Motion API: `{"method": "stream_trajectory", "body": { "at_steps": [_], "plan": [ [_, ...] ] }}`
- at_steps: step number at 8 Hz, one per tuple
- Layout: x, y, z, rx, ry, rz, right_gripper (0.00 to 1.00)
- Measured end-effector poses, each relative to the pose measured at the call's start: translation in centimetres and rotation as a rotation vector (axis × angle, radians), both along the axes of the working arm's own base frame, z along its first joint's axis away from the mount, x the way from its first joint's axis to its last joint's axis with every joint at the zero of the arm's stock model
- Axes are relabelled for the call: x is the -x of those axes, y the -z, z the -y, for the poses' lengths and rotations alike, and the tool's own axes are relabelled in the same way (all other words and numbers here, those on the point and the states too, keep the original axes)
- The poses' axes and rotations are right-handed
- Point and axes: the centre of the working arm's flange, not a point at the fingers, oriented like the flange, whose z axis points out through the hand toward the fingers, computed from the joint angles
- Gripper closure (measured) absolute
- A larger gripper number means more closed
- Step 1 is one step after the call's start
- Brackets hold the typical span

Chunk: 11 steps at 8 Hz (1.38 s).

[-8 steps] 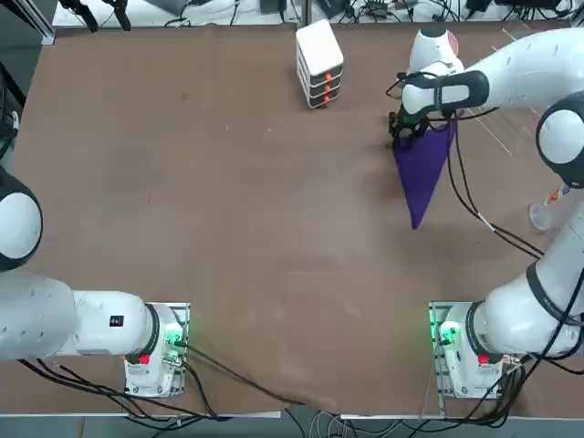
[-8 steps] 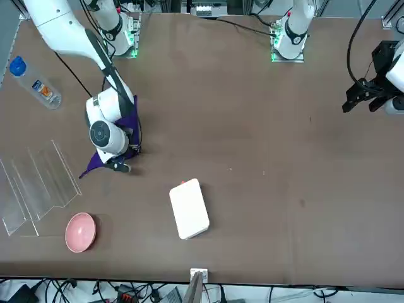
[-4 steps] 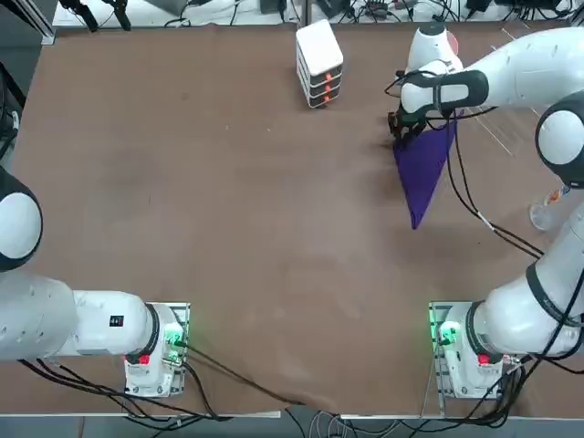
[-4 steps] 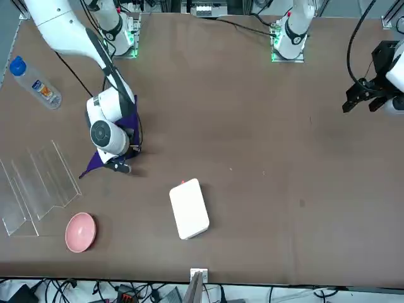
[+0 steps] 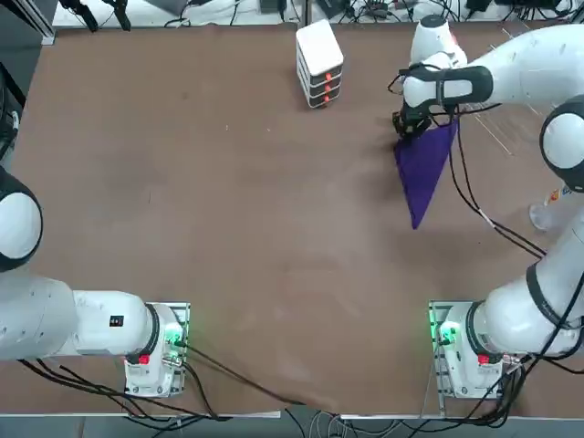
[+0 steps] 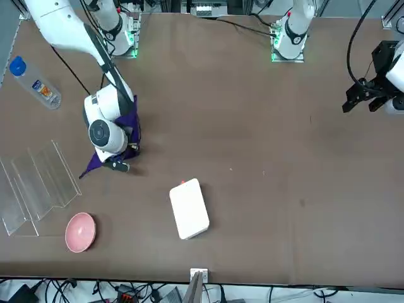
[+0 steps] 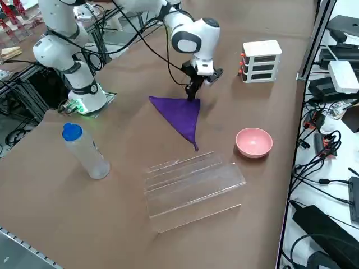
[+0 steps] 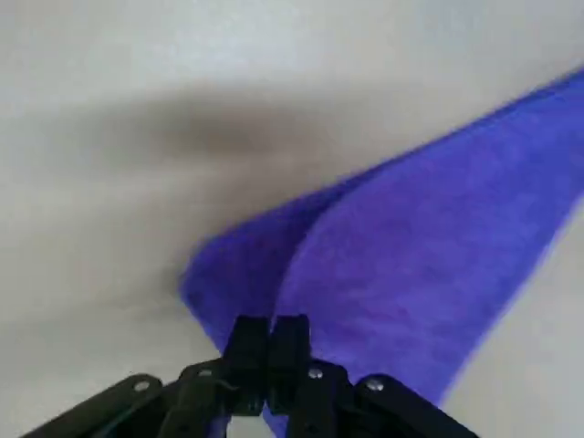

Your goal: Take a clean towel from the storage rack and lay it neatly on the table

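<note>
1. The towel (image 5: 423,173) lay on the table (image 5: 237,210) as a long purple triangle on the right side, its wide end at the far side and its point trailing toward the robot; it was clear of the storage rack (image 7: 190,185), which stood apart beside it.
2. The right gripper (image 8: 266,339) was low at the towel's far corner, its fingers pressed together on the cloth edge, as the wrist view showed.
3. By my judgement the fetching was done and the laying-out was in hand: the cloth was folded over itself, not yet flat.
4. The next move probably called for drawing that corner outward to open the fold, then letting go.
5. The white box (image 5: 319,64) stood to the left at the far edge, the pink bowl (image 7: 254,142) near the rack, and a bottle (image 7: 85,151) farther right; the bowl and rack looked closest to any spreading.
</note>
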Motion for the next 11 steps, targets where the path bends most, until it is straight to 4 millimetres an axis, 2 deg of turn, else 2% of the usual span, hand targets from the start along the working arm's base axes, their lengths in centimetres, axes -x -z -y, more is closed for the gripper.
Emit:
{"method": "stream_trajectory", "body": {
  "at_steps": [3, 6, 9, 11],
  "plan": [
    [1.6, -1.3, 2.5, 0.105, -0.035, -0.14, 0.98],
    [4.5, 0.1, 6.2, 0.32, -0.137, -0.303, 0.98],
    [7.1, 2.0, 10.8, 0.387, -0.181, -0.379, 0.98],
    [9.5, 2.3, 12.5, 0.404, -0.197, -0.409, 0.98]
  ]
}}
